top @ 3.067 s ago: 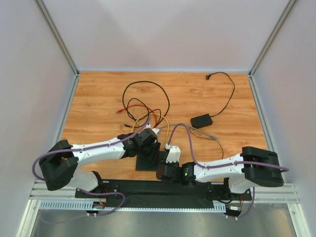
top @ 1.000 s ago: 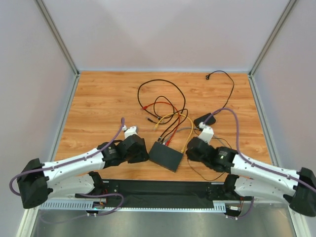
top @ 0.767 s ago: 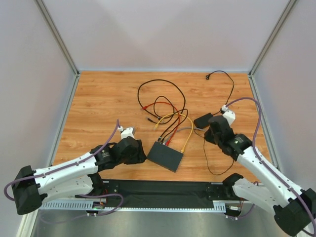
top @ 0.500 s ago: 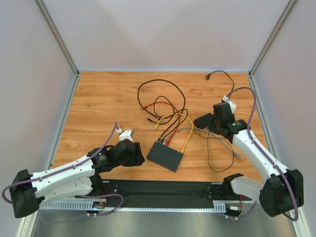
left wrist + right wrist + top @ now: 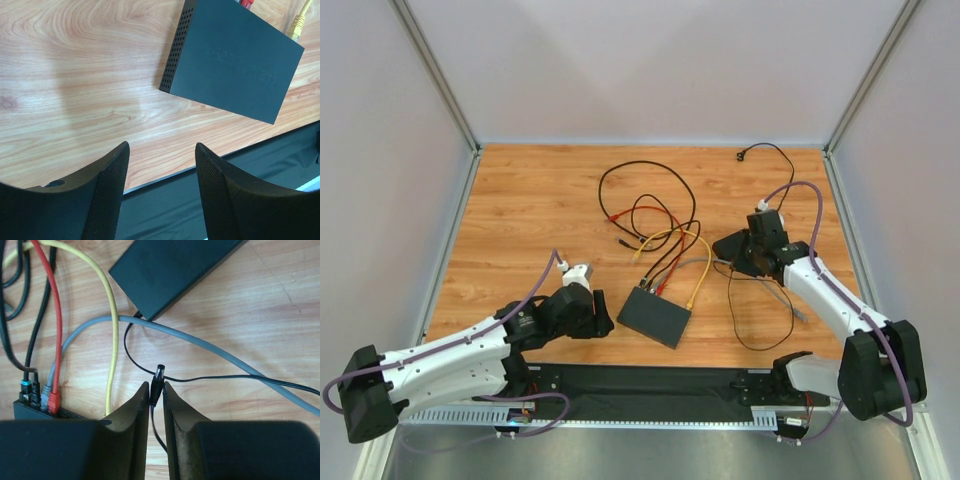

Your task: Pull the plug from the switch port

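The switch (image 5: 655, 317) is a flat black box lying near the front middle of the table, with red, grey and black cables in its far-edge sockets (image 5: 42, 392). It also shows in the left wrist view (image 5: 232, 55). My right gripper (image 5: 740, 262) is shut on a black barrel plug (image 5: 157, 381) with a metal tip. It holds the plug above the wood, clear of the switch and beside the power-adapter brick (image 5: 172, 267). My left gripper (image 5: 161, 147) is open and empty, just left of the switch.
A loose yellow cable end (image 5: 692, 300) lies behind the switch. A tangle of black, red and yellow cables (image 5: 645, 215) spreads behind it. The adapter's thin cord (image 5: 760, 325) loops on the right. A black mat (image 5: 650, 380) lines the front edge.
My right gripper has swung from beside the switch to the right and back, carrying the plug and its cord. My left gripper has backed away from the switch to the left.
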Controlling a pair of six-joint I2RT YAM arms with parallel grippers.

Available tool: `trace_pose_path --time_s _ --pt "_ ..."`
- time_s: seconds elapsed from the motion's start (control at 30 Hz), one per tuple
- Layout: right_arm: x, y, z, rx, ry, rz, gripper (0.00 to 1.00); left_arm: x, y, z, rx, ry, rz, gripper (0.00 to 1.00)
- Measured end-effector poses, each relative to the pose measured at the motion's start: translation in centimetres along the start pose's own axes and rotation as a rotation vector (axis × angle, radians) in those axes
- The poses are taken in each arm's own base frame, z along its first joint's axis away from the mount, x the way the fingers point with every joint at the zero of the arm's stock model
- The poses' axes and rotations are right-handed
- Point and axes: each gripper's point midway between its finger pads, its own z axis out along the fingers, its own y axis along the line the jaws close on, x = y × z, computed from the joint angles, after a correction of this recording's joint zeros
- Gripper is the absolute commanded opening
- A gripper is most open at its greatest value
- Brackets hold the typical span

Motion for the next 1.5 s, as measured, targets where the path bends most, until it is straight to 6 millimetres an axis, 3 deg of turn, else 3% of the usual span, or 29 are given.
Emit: trace_pose_path --time_s 0.3,0.37,0.53,0.57,0.67,0.8,0.97,1.33,1.5 --pt "1.2 -0.4 1.4 0.024 0.066 -0.006 0.51 0.1 -0.2 -0.1 0.019 0.002 0.014 0.62" --pt "0.4 -0.1 1.6 0.027 0.056 0.001 0.63 0.0 -0.2 -0.2 0.024 -0.002 0.016 0.62" --pt "-3.1 1.4 1.5 0.051 -0.001 0.106 0.81 -0.4 -0.5 -0.7 0.048 -0.02 0.013 0.62" --pt "-3.7 1.6 1.5 0.057 -0.014 0.133 0.91 -0.5 -0.6 -0.9 0.054 -0.026 0.012 0.62" --pt "-5.3 2.1 1.7 0.099 -0.04 0.246 1.0 -0.6 -0.7 -1.1 0.066 -0.037 0.009 0.62" --pt "-7.3 2.4 2.5 0.183 -0.058 0.378 1.0 -0.7 -0.7 -1.3 0.07 -0.042 0.01 0.62" --pt "-8.4 2.3 4.2 0.279 -0.056 0.485 1.0 -0.8 -0.6 -1.6 0.083 -0.053 0.01 0.62" --pt "-7.0 0.2 5.7 0.434 -0.05 0.612 0.98 -1.3 -0.4 -2.5 0.1 -0.087 0.018 0.62" --pt "-6.2 -0.5 7.5 0.474 -0.036 0.609 0.96 -1.1 -0.2 -2.5 0.089 -0.082 0.025 0.62"
